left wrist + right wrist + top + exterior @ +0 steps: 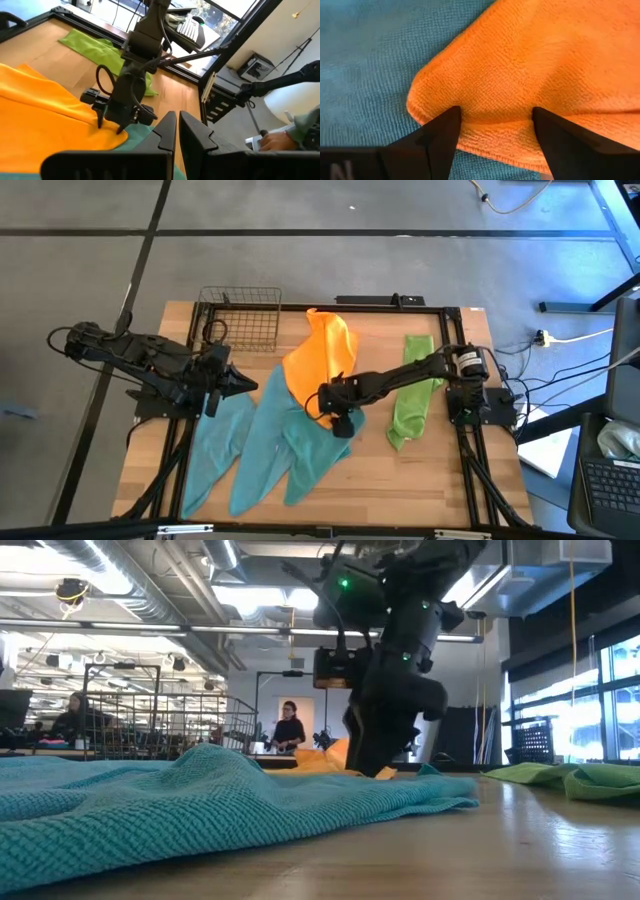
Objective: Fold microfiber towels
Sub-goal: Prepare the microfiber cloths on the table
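Note:
An orange towel (320,350) lies spread at the table's middle. Its near corner (435,95) rests on overlapping teal towels (260,450). A lime green towel (412,395) lies crumpled to the right. My right gripper (338,420) stands open over the orange corner, pointing steeply down. My left gripper (245,385) is shut and hangs in the air at the table's left, above the teal cloth's far edge, touching nothing. My right gripper comes at the orange towel from above, slanting steeply down. Its two open fingertips (445,130) stand on the cloth just inside the near corner's edge (490,142). A low ridge of orange cloth lies between them. The corner lies flat on the teal towel.
A wire basket (240,315) stands at the table's far left. The black frame rails (400,302) run round the table's edges. Bare wood (400,480) shows at the near right. A person (288,728) stands far behind the table, and a hand (280,140) shows beyond the right edge.

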Available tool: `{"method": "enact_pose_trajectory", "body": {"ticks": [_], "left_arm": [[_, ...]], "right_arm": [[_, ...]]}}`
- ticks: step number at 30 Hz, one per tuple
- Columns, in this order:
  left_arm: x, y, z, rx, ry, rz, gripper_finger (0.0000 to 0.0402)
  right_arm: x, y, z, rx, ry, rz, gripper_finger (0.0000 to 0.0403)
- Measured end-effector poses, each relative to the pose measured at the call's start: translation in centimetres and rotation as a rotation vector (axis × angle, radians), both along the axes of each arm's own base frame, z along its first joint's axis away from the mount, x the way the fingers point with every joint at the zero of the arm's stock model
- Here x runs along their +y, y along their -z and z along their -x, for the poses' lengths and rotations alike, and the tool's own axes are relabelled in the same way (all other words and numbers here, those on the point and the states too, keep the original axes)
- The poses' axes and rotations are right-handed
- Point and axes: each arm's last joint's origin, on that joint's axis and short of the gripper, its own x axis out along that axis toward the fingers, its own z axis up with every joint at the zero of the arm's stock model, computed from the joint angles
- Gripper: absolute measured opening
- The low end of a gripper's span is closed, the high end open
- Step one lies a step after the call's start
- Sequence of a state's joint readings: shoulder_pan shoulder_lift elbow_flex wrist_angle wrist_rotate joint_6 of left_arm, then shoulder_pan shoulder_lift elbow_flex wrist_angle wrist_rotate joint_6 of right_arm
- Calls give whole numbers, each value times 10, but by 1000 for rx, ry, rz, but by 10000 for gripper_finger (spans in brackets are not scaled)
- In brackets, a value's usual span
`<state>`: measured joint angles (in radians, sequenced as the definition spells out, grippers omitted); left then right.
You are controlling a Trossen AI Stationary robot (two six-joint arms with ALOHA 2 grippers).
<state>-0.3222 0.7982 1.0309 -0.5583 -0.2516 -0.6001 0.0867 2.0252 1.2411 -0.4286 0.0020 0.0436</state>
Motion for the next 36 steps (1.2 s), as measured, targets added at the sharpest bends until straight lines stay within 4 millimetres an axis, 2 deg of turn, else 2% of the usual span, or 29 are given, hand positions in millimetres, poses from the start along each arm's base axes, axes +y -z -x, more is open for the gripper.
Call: {"method": "enact_pose_trajectory", "body": {"ticks": [4, 10, 12, 13, 16, 21, 26, 31, 36], "left_arm": [[0, 0, 0, 0, -1, 1, 14], [0, 0, 0, 0, -10, -2, 14], [1, 0, 0, -1, -17, -3, 14], [1, 0, 0, -1, -18, -3, 14], [1, 0, 0, -3, -18, -2, 14], [2, -11, 5, -98, -18, 28, 14], [10, -46, 24, -239, -41, 7, 14], [19, -85, 48, -368, -75, -64, 14], [26, -110, 69, -445, -90, -132, 14]], "right_arm": [[9, 2, 1, 4, 59, 0, 201], [16, 0, 0, 3, 145, -47, 73], [17, -6, -6, -14, 177, -90, 28], [18, -10, -9, -29, 178, -104, 17], [21, -24, -26, -113, 163, -140, 21], [14, -83, -65, -438, 155, -212, 16], [6, -116, -98, -619, 65, -273, 11], [9, -126, -137, -696, -64, -311, 21], [11, -156, -168, -806, -90, -303, 15]]}}
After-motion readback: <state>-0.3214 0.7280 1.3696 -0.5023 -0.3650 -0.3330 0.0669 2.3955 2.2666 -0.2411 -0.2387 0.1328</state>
